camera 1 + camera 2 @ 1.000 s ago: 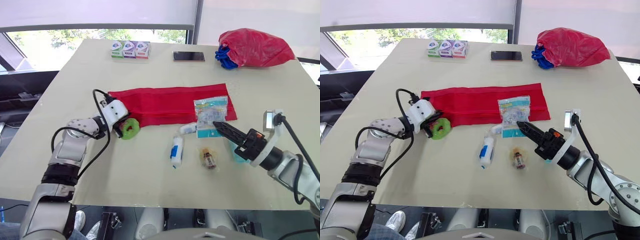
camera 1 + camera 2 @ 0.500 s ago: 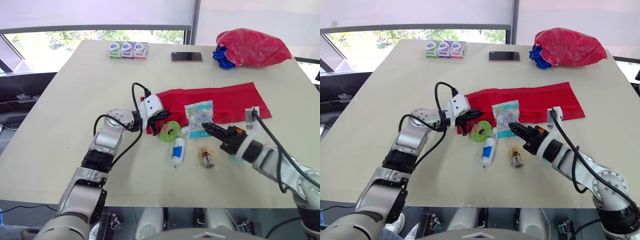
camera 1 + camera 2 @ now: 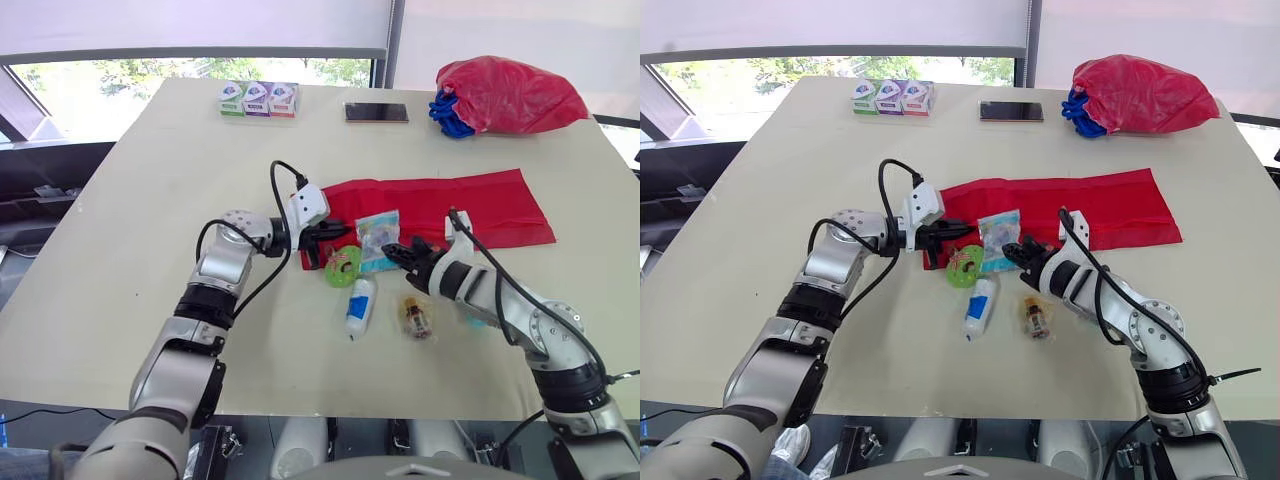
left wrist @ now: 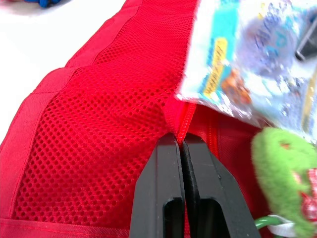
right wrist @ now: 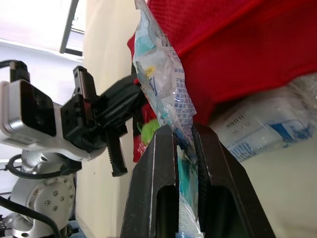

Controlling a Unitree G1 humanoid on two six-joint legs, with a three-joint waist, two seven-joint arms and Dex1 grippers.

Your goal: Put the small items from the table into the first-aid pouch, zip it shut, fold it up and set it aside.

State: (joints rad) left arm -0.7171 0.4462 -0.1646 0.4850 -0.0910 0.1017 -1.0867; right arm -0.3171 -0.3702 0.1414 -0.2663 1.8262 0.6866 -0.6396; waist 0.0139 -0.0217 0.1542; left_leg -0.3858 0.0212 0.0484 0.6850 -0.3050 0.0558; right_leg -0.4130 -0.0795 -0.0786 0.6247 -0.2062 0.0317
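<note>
The red mesh pouch (image 3: 470,205) lies flat across the table's middle. My left gripper (image 3: 338,231) is shut on the pouch (image 4: 99,129) at its left end, by the zipper. A green fuzzy item (image 3: 343,265) rests just in front of that gripper. My right gripper (image 3: 393,253) is shut on a clear plastic packet (image 3: 378,238) with teal print, which stands tilted at the pouch's front edge; the right wrist view shows the packet (image 5: 161,79) pinched between the fingers (image 5: 154,163). A white tube (image 3: 358,305) and a small brown bottle (image 3: 416,315) lie on the table nearer me.
A teal item (image 3: 478,320) lies half hidden under my right forearm. At the far edge are three small boxes (image 3: 258,99), a dark phone (image 3: 376,112) and a red bag (image 3: 512,92) with blue cord (image 3: 447,115).
The pouch and the green item have slid to the right with my left gripper. My right gripper moved left with the packet, which now stands tilted.
</note>
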